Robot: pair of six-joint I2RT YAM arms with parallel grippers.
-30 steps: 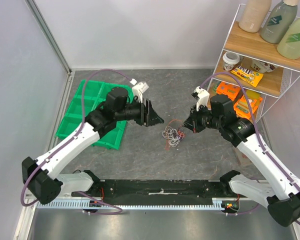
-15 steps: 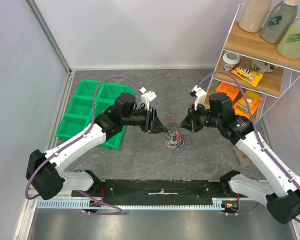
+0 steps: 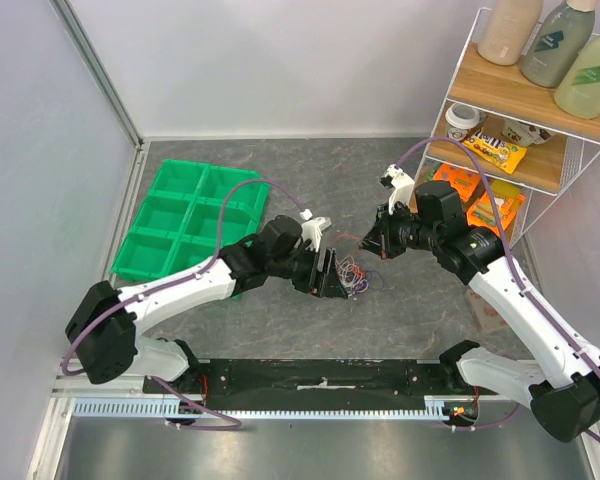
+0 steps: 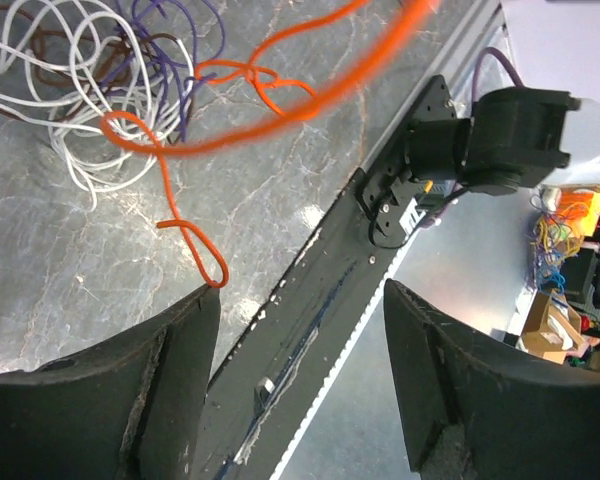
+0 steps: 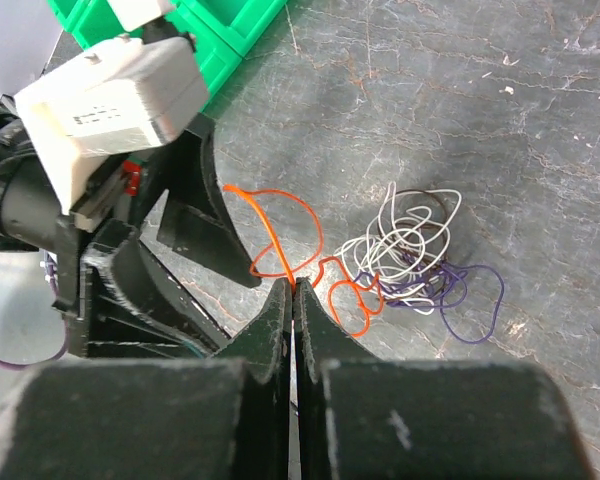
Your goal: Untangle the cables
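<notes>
The right pincer (image 5: 293,292) seemingly nips the orange strand (image 5: 276,194) of the cables (image 5: 410,255); the left pincer (image 4: 300,295) gapes wide over the bench (image 5: 540,120).

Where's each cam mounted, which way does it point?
Top external: above and behind the bases, looking down at the table; shows left arm, right arm, left gripper, right gripper, cables, green bin.
Left wrist: on the left wrist, looking past its open fingers at the cables and base rail.
Right wrist: on the right wrist, looking down its shut fingers pinching the orange cable; left gripper too.
Shared: cables in all three; green bin in top and right wrist.
</notes>
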